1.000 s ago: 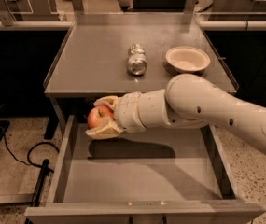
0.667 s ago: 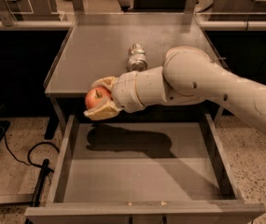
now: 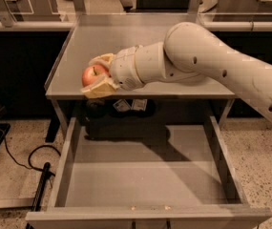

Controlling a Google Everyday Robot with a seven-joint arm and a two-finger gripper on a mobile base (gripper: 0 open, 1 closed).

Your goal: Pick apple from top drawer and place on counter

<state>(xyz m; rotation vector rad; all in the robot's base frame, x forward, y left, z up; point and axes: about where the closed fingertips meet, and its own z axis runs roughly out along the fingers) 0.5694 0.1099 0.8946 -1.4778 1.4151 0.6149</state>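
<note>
The red apple [image 3: 92, 74] is held in my gripper [image 3: 96, 75], whose cream fingers [image 3: 99, 88] close above and below it. The gripper holds the apple just over the front left part of the grey counter [image 3: 121, 37]. The top drawer [image 3: 145, 175] stands pulled open below, and its flat grey bottom holds nothing. My white arm reaches in from the right and covers the counter's right half.
The silver can and the white bowl are hidden behind my arm. A black cable [image 3: 28, 161] lies on the speckled floor to the left. Dark cabinets stand on both sides of the counter.
My gripper has risen from the drawer with the apple and moved up and forward over the counter's front left edge. The arm now covers the can and the bowl.
</note>
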